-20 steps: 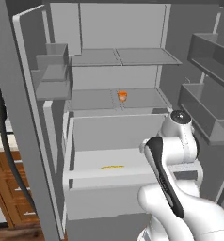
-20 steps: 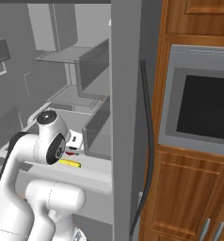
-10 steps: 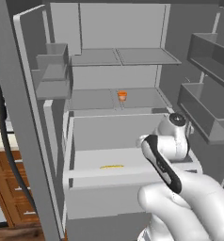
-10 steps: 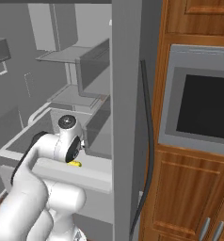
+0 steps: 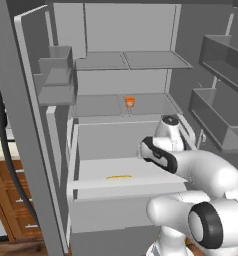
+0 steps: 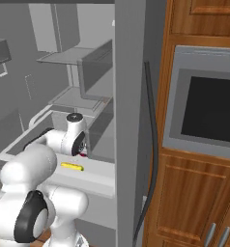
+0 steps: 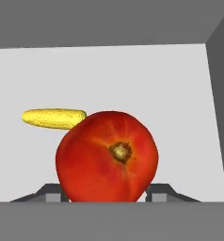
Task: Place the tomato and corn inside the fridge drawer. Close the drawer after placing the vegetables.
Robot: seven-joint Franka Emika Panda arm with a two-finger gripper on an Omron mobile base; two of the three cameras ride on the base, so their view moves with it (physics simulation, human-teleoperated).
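Over the drawer [image 7: 132,80], the gripper [image 7: 107,190] clamps the tomato [image 7: 107,156]; released here, it may roll onto the corn [image 7: 53,118].

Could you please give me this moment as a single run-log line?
gripper: shut on tomato | over open fridge drawer | corn lies inside | drawer not yet closed

The left base view looked forward and down from behind the arm, straight into the open fridge and onto its drawer [image 5: 121,175]; the right base view faced that drawer [image 6: 95,176] from the other side, past the fridge wall, with an oven [image 6: 204,103] beside it; the hand view sat very near, looking down into the drawer [image 7: 132,80] floor.
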